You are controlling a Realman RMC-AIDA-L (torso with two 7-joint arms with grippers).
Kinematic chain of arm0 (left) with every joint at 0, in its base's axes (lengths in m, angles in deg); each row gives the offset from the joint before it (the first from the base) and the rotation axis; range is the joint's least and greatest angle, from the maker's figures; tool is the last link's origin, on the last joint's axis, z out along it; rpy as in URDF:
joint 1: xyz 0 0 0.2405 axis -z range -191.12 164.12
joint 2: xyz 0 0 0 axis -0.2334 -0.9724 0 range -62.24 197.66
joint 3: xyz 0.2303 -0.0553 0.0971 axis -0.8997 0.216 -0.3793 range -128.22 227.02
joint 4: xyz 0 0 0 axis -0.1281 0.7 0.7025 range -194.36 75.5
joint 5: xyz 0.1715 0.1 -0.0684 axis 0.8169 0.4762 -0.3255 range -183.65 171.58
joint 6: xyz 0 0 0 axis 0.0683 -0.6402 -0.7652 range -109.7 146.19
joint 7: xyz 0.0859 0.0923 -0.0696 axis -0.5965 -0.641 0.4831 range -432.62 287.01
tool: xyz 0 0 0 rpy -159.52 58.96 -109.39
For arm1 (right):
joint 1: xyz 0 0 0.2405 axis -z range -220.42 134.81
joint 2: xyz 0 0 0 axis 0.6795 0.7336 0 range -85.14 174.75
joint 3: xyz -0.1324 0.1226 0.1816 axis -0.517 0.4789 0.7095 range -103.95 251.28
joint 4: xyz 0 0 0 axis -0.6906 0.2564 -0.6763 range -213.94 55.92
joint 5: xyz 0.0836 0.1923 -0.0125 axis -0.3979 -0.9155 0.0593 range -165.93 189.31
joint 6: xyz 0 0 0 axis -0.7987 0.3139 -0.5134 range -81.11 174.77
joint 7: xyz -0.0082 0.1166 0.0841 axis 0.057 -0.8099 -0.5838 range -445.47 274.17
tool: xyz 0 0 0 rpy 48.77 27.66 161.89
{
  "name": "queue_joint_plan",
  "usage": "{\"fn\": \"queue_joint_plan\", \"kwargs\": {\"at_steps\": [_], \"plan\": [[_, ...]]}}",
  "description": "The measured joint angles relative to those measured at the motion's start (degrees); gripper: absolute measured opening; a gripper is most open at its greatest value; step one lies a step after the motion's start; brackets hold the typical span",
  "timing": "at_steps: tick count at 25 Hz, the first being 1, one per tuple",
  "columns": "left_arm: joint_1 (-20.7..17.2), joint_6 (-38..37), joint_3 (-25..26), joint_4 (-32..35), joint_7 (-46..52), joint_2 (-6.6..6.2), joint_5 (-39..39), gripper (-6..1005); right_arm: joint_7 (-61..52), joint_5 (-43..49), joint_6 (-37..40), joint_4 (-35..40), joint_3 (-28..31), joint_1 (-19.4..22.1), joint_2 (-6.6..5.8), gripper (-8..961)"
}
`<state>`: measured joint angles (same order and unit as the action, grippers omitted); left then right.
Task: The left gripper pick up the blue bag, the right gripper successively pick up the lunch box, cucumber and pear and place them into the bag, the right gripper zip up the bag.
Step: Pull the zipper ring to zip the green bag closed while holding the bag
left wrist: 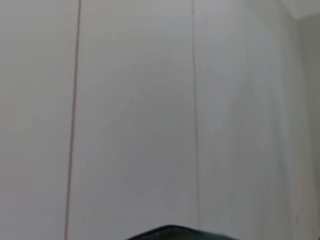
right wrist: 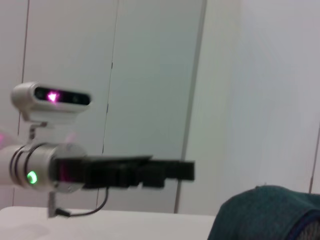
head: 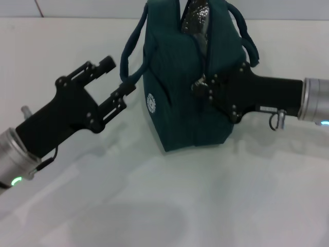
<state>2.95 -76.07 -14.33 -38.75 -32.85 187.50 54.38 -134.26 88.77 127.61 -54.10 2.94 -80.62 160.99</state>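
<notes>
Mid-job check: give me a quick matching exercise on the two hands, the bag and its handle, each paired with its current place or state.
Things:
1. left hand
2. right hand
3. blue bag
4. bag handle

States:
A. stands upright on the white table, top still gaping
B. at the zipper on the bag's front
C. open, beside the bag, gripping nothing
D. loops down the bag's side toward the left hand

Pairs: 1-C, 2-B, 3-A, 4-D

Soft matt teal cloth blue bag (head: pixel 177 92) with corded fabric handles, matt black plastic left gripper (head: pixel 118 77), smooth white table (head: pixel 205 206)
</notes>
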Motion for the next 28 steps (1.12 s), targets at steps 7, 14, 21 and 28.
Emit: {"fn": "queue_joint_plan", "kwargs": {"at_steps": [7, 14, 21, 28], "plan": [[-2.1, 0.8, 0.7, -2.5, -2.7, -0.03, -0.2, 583, 1.3, -2.2, -1.1, -1.0, -0.6, -2.4, 0.0, 6], [0.4, 6.7, 0.0, -3.6, -2.2, -0.24, 6.9, 576, 1.5, -3.1, -1.4, -1.1, -0.7, -2.9, 0.0, 6], [5.3, 9.1, 0.2, -8.1, -2.1, -0.02, 6.8, 567, 1.5, -3.1, -1.4, -1.1, -0.7, -2.5, 0.0, 7], [9.7, 10.7, -0.3, -11.3, -2.1, 0.25, 7.7, 557, 1.6, -3.2, -0.8, -1.1, -0.8, -1.9, 0.0, 7]]}}
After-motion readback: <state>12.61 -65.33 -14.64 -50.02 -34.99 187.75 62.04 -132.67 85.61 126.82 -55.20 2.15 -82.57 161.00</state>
